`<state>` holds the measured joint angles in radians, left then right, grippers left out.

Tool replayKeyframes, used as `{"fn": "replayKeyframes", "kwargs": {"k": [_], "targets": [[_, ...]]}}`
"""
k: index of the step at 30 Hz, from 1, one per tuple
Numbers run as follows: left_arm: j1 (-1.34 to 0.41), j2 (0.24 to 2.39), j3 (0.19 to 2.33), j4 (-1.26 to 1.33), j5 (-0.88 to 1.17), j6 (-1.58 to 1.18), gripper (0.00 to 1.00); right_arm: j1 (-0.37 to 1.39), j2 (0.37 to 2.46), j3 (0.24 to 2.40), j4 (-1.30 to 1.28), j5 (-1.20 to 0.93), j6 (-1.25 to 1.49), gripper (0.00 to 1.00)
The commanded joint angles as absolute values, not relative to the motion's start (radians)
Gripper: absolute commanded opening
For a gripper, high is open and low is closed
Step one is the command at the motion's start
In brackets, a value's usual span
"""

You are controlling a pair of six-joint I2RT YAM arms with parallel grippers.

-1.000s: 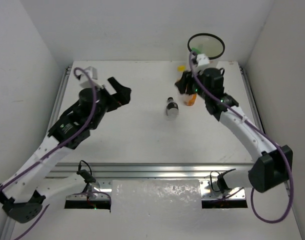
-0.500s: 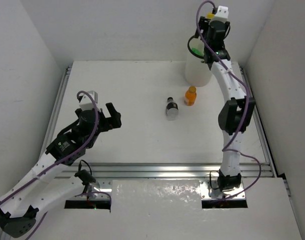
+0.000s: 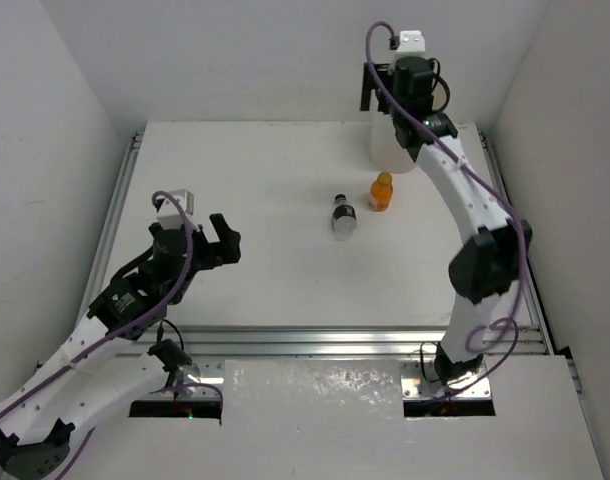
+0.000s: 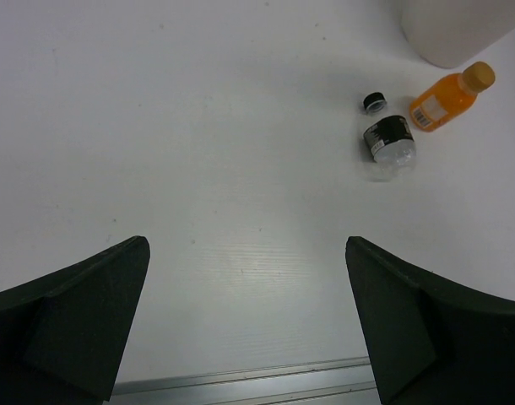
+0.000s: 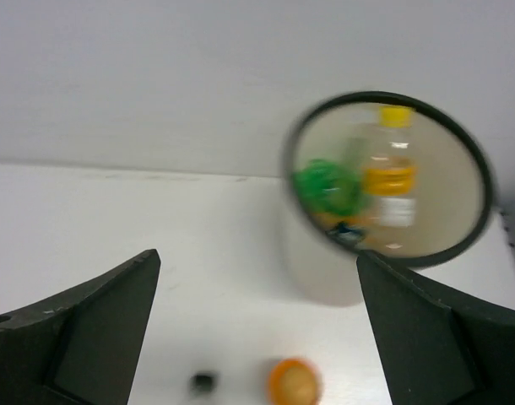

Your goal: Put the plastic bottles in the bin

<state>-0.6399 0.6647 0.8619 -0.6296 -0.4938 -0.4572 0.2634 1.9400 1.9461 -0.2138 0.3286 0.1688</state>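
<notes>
The bin [image 3: 389, 152] is being kept upright at the far right of the counter [image 3: 255, 170], its mouth open to the top so that bottles can be dropped in from above. In the right wrist view a green bottle [image 5: 325, 187] and a yellow-capped bottle [image 5: 391, 179] are being seen inside the black rim, already delivered.

Two bottles are being left out on the counter. An orange bottle [image 3: 381, 191] is being stood upright just in front of the bin, near it but apart from its wall. A clear bottle [image 3: 344, 216] with a black cap is being left lying on its side just beside the orange one, apart from it.

The right tool [image 3: 367, 88] is being held high beside the bin's mouth, its fingers spread wide with nothing between them and nothing being touched. This height is judged to be what clears the tall rim.

The left tool [image 3: 223, 240] is being held well above the counter near its left side, well apart from both bottles. It too is being kept wide open and empty, and it is being pointed toward the two bottles, which are judged to be the next pick.
</notes>
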Motion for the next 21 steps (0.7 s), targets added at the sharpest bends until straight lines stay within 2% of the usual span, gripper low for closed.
{"fn": "replayKeyframes", "kwargs": {"k": [1,7,11,18,21], "targets": [[-0.632,0.611,0.851,-0.58,-0.494,-0.451,1.0,0.419,1.703,1.762,-0.311,0.325,0.198,0.99],[-0.629,0.623,0.854,-0.583,-0.489,-0.448,1.0,0.534,1.624,1.45,-0.388,0.385,0.4,0.98],[-0.629,0.626,0.848,-0.575,-0.468,-0.443,1.0,0.534,1.724,1.445,-0.436,0.371,0.411,0.97],[-0.63,0.64,0.848,-0.574,-0.453,-0.437,1.0,0.505,1.981,1.618,-0.589,0.351,0.439,0.99],[-0.63,0.64,0.85,-0.574,-0.453,-0.436,1.0,0.485,2.028,1.594,-0.552,0.283,0.451,0.99]]}}
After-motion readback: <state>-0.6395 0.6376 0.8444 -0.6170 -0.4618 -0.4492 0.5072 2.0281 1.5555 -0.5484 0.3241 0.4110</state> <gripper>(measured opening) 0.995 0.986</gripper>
